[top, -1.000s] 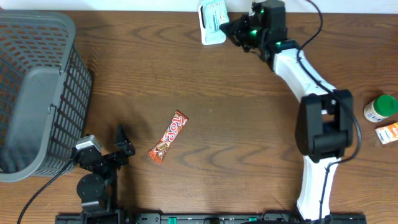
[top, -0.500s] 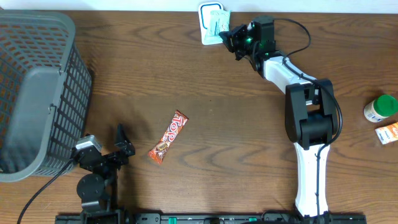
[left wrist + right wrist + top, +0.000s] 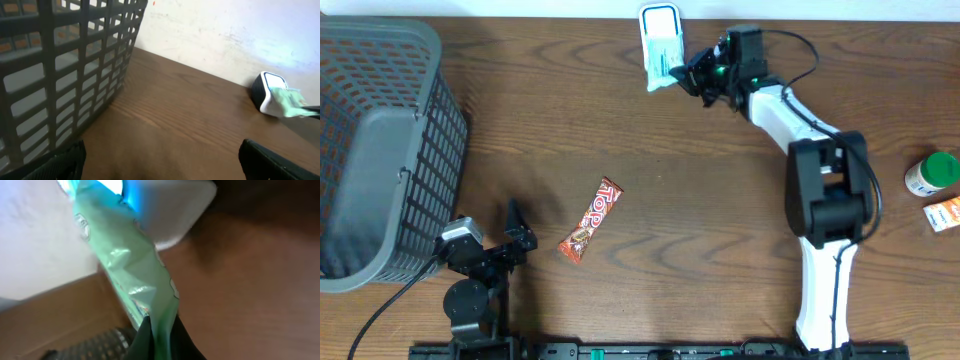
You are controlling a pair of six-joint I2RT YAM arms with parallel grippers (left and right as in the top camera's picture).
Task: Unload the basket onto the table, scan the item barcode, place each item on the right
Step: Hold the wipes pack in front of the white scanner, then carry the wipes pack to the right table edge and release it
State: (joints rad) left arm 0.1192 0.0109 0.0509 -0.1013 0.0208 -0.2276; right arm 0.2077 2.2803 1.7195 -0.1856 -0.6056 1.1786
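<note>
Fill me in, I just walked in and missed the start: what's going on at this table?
The right arm is doing the work: its jaws are shut on a green packet, holding it in front of the white scanner at the far edge of the table. The left arm sits idle near the grey basket, its jaws open and empty. A candy bar lies untouched mid-table.

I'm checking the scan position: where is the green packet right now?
Overhead, the green packet is at the far edge of the table, near the middle, pinched in the right pincer right in front of the white scanner.
</note>
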